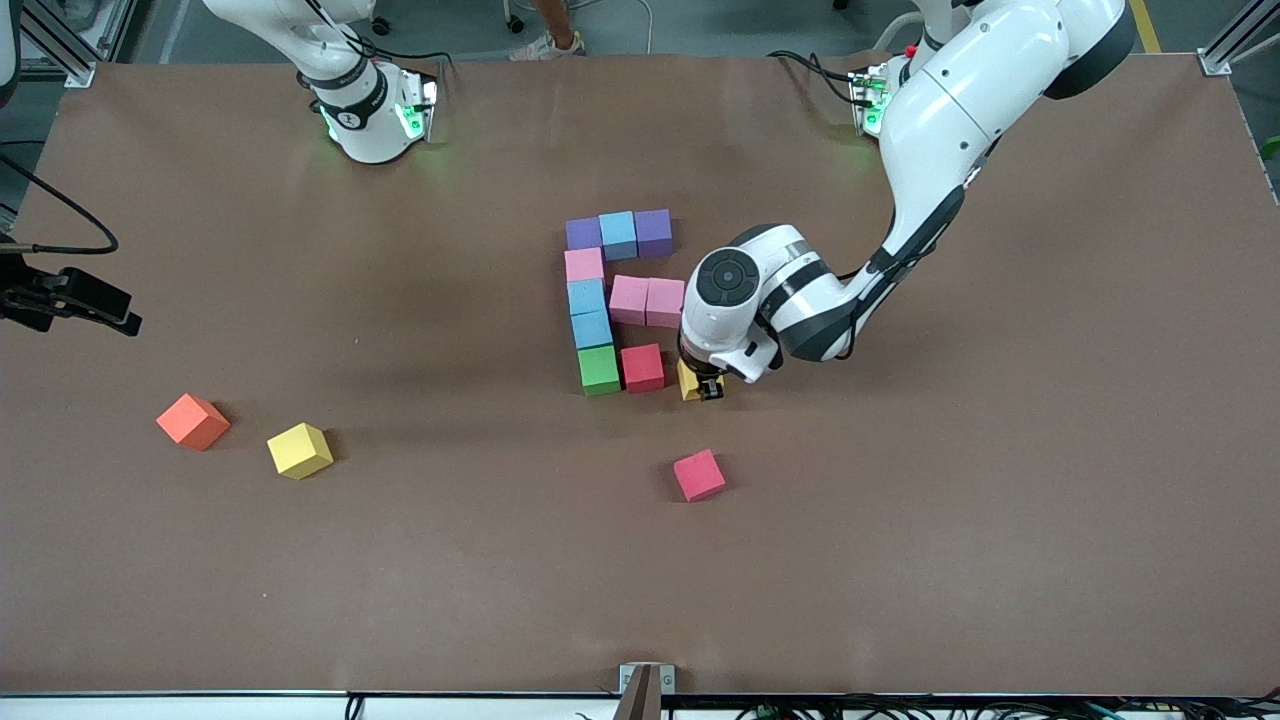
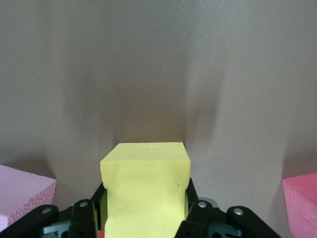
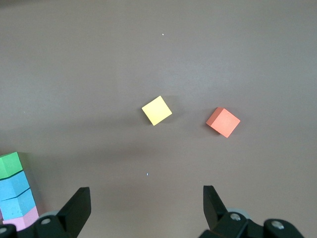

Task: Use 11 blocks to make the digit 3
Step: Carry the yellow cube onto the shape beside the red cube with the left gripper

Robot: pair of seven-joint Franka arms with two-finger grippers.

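Cubes of matte foam sit mid-tabletop in the front view, forming the unfinished digit 3 [image 1: 620,300]: a purple, light blue, purple bar toward the robots' edge, a column of pink, two light blue and a green cube [image 1: 599,369], two pink cubes as the middle bar, and a red cube [image 1: 642,367] touching the green one. The left gripper [image 1: 706,388] is low at the end of that nearest bar, clenched on a small yellow cube [image 1: 690,382] just beside the red cube. A loose red cube [image 1: 699,475] lies nearer the front edge; a second yellow cube [image 1: 300,450] and an orange cube [image 1: 193,421] lie toward the right arm's end of the brown tabletop [image 1: 1000,500]. The left wrist view alone shows the grasp closely, the dark fingers [image 2: 195,210] pressed to the yellow cube's sides, with pink and red corners at the frame's edges. The right wrist view alone shows the waiting right gripper [image 3: 147,206], jaws released and spread wide, over the bare tabletop near the loose yellow and orange cubes, the green, blue and pink column at the frame's edge.
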